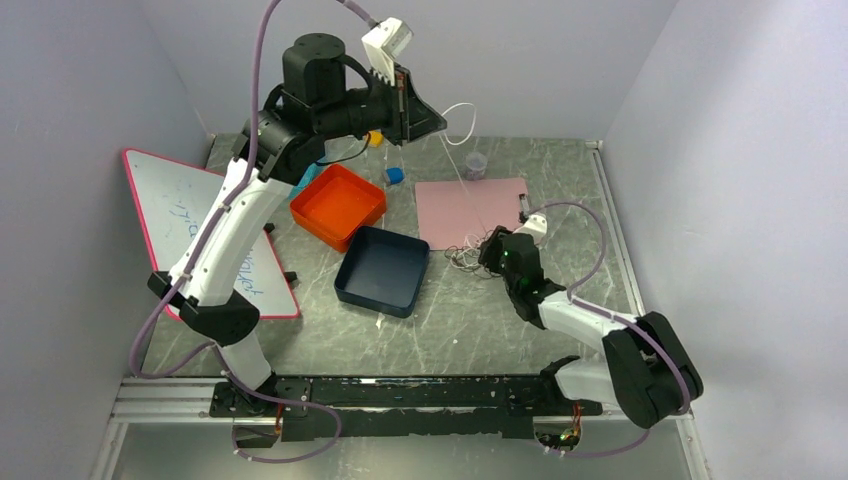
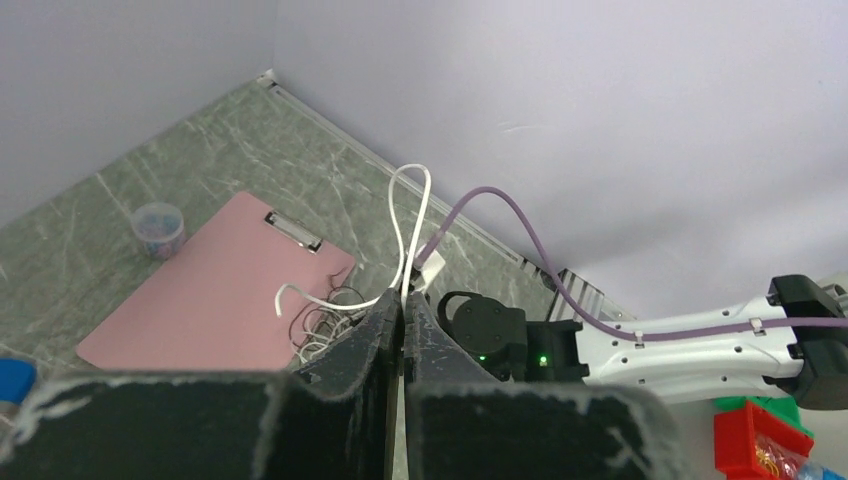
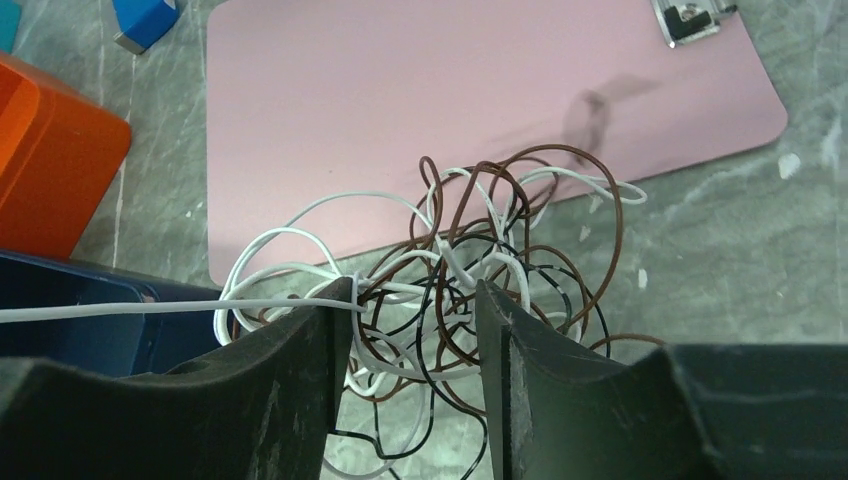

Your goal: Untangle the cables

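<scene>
A small tangle of white, brown and black cables [image 1: 466,257] lies on the table at the near edge of the pink clipboard [image 1: 470,210]. My left gripper [image 1: 441,122] is raised high at the back and is shut on one white cable [image 2: 409,195]. That cable loops above the fingertips and runs taut down to the tangle [image 2: 322,328]. My right gripper [image 3: 414,300] is low over the tangle [image 3: 480,260] with its jaws apart. Several strands lie between its fingers, and the taut white strand [image 3: 150,308] crosses its left fingertip.
An orange bin [image 1: 338,205] and a navy bin [image 1: 383,270] stand left of the tangle. A whiteboard [image 1: 200,230] lies at the far left. A small cup [image 1: 475,163] and a blue block [image 1: 395,176] sit near the back. Walls close in on three sides.
</scene>
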